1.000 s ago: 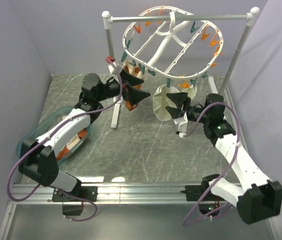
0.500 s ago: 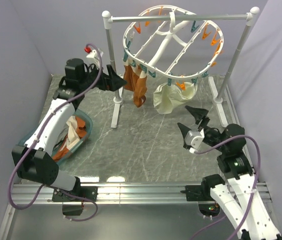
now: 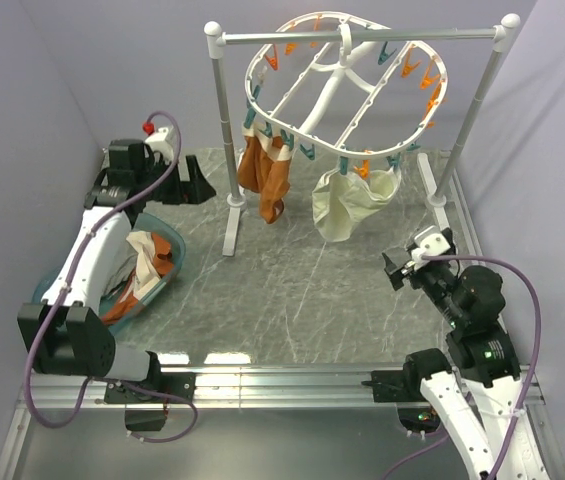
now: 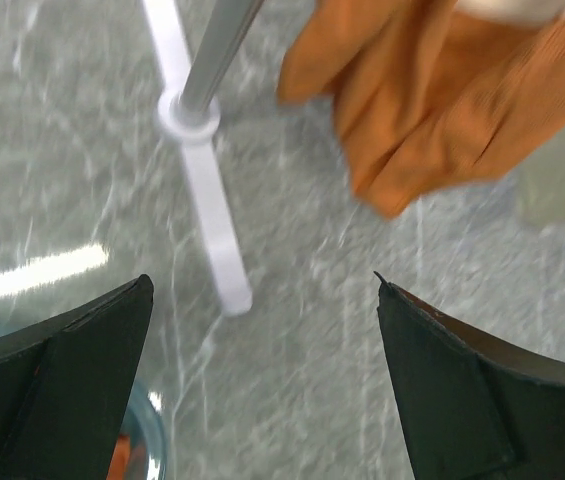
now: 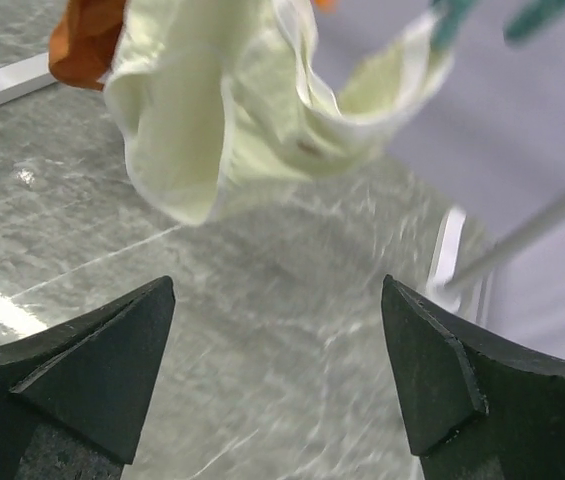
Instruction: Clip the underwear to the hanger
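Observation:
The cream-yellow underwear (image 3: 346, 204) hangs from clips on the near rim of the white oval hanger (image 3: 334, 78), which hangs on the rail. It also shows in the right wrist view (image 5: 224, 108), held up at its waistband under teal clips (image 5: 449, 22). My left gripper (image 3: 200, 187) is open and empty, far left of the hanger, above the basket's far end; in its wrist view (image 4: 262, 290) only floor and the rail stand's white foot lie between the fingers. My right gripper (image 3: 395, 272) is open and empty, raised at the right, apart from the underwear; its wrist view (image 5: 277, 285) shows the same.
An orange-brown garment (image 3: 264, 180) hangs on the hanger left of the underwear, also in the left wrist view (image 4: 432, 100). The white rail stand (image 3: 362, 36) has a post and foot (image 4: 204, 200) at each side. A teal basket (image 3: 62, 275) with clothes lies at the left.
Both grippers have drawn back from the hanger, the left to the far left, the right to the right side. The underwear and orange garment now hang free from the clips.

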Motion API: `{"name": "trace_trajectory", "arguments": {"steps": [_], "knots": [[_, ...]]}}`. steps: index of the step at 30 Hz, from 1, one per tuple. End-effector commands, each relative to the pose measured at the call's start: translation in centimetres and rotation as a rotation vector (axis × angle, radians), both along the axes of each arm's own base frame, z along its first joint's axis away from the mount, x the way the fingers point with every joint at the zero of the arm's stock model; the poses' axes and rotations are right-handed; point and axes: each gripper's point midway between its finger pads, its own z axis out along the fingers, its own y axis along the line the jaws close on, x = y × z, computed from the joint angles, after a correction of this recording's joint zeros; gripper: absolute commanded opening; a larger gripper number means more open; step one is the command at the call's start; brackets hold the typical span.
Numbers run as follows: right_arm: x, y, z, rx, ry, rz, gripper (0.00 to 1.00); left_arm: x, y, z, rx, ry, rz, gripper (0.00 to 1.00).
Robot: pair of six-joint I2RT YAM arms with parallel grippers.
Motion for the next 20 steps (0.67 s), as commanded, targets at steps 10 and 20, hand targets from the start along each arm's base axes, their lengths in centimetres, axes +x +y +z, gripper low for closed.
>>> {"name": "trace_trajectory", "arguments": {"steps": [10,20], "knots": [[0.8,-4.8,-6.9,0.260,0.410,-0.308,0.93,-5.2,2.5,-4.1,0.157,-0.024,0.010,0.99],[2.1,-4.9,-5.0,0.340,0.373,-0.324,0.95,-5.4,2.9,-2.8,0.170,-0.043,0.034,1.00]]}}
